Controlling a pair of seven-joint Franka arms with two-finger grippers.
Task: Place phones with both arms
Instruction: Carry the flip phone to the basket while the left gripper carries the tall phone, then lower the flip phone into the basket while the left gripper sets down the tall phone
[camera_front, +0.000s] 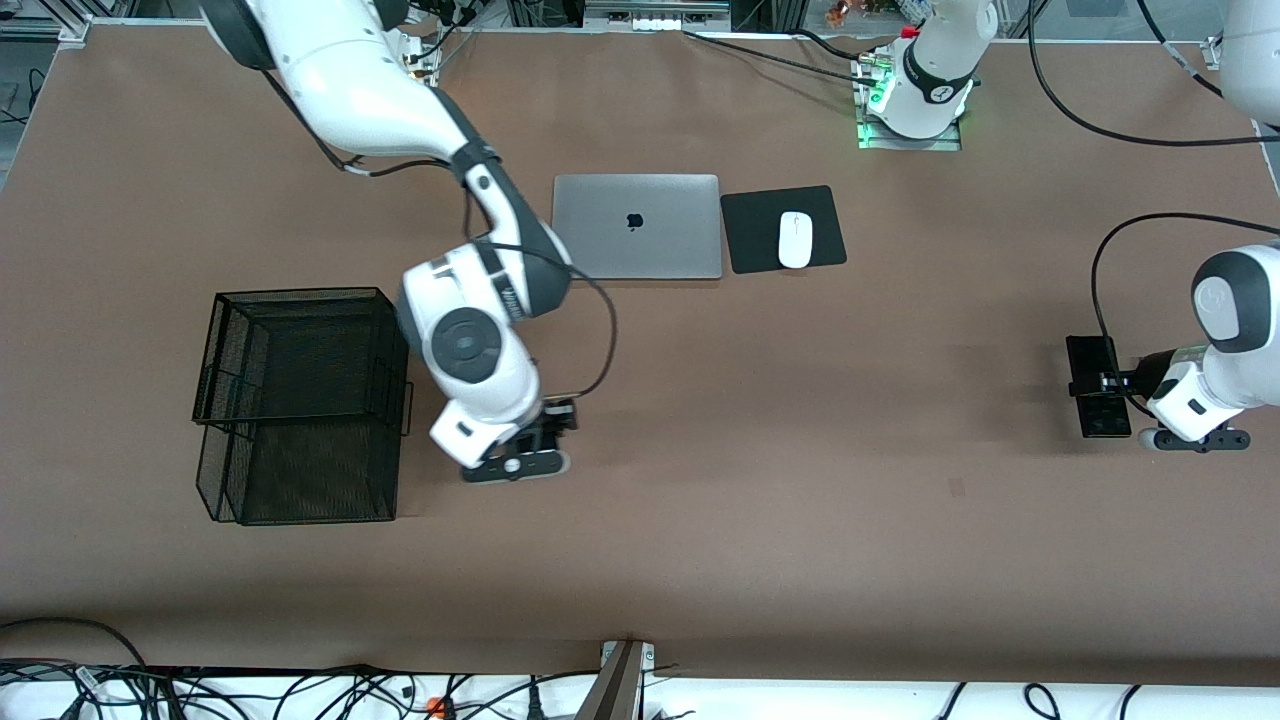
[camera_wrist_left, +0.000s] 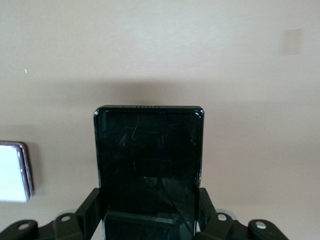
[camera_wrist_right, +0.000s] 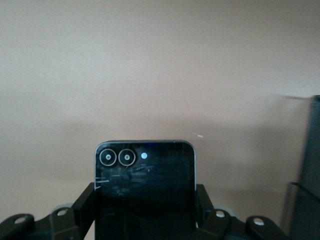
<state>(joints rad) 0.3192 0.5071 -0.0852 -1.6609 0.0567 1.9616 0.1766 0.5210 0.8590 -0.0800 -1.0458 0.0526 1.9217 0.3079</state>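
The long black phone (camera_wrist_left: 149, 165) is clamped by the left gripper (camera_front: 1108, 382) at the left arm's end of the table (camera_front: 800, 450). The small black phone (camera_wrist_right: 145, 185) is clamped by the right gripper (camera_front: 553, 415) beside the mesh basket (camera_front: 300, 400).

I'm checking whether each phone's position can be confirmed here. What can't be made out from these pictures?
- Pale phone: cut off by the left wrist view's edge; hidden in the front view.
- Phone with two lenses: the right gripper and wrist hide it in the front view.
- Mesh basket: contents unreadable through the dark mesh.
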